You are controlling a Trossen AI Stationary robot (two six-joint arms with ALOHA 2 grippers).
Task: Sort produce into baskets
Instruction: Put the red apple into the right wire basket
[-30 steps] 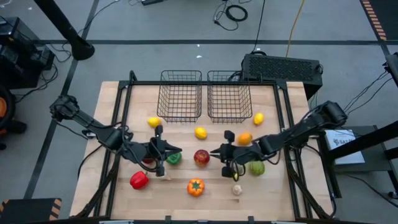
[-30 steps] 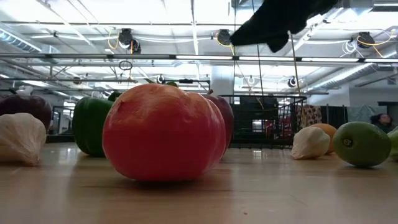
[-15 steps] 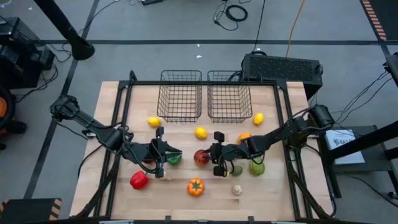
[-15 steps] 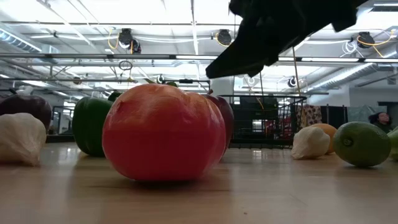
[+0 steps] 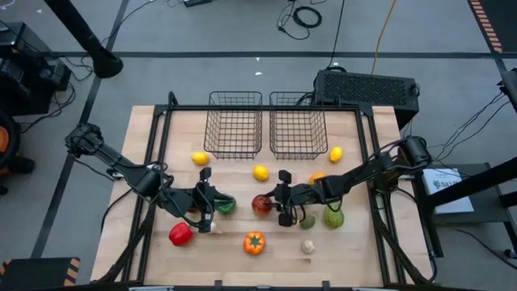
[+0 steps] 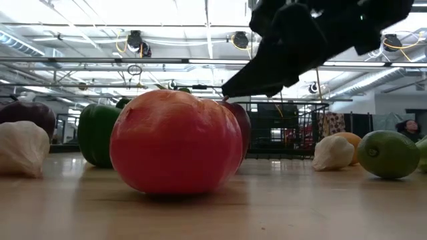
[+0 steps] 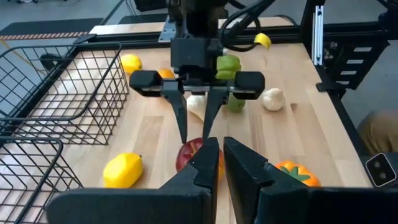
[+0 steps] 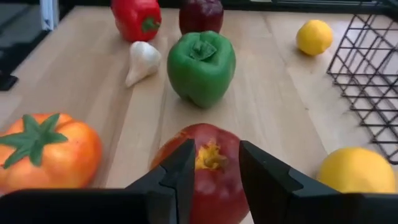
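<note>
Shows a change from one second ago in the right end effector [image 5: 280,199]: carried leftward across the light wooden bench [image 5: 355,242], away from the small whitish bulb [image 5: 308,246] and up to the round red apple [image 5: 261,205]. Shows its two fingers spread wider than before, released and gripping nothing, tips poised just above the apple's top on either side of the stem hollow. Shows no clear contact with the apple. Leaves the left end effector [image 7: 222,146] where it was a second ago, beside the green bell pepper [image 5: 225,206], fingers almost together with only a thin slit between them and nothing held. Shows the right arm reaching in low from the bench's right edge, stretched long toward the middle, wrist tilted and fingers slanting down to the left toward the apple. Mirrors that with the left arm stretched from the left edge, so that both end effectors face each other with the apple and the green pepper between them. Keeps all produce on the bench, as in the earlier frames: three yellow lemons [image 5: 260,172] nearer the baskets, a round orange [image 5: 317,178] partly under the right arm, a red bell pepper [image 5: 180,234] and an orange bell pepper [image 5: 254,242] along the near edge, and a pale green fruit [image 5: 333,217] beside the right arm. Places two dark wire-mesh baskets [image 5: 235,121] side by side at the far edge of the bench, with no produce inside.
</note>
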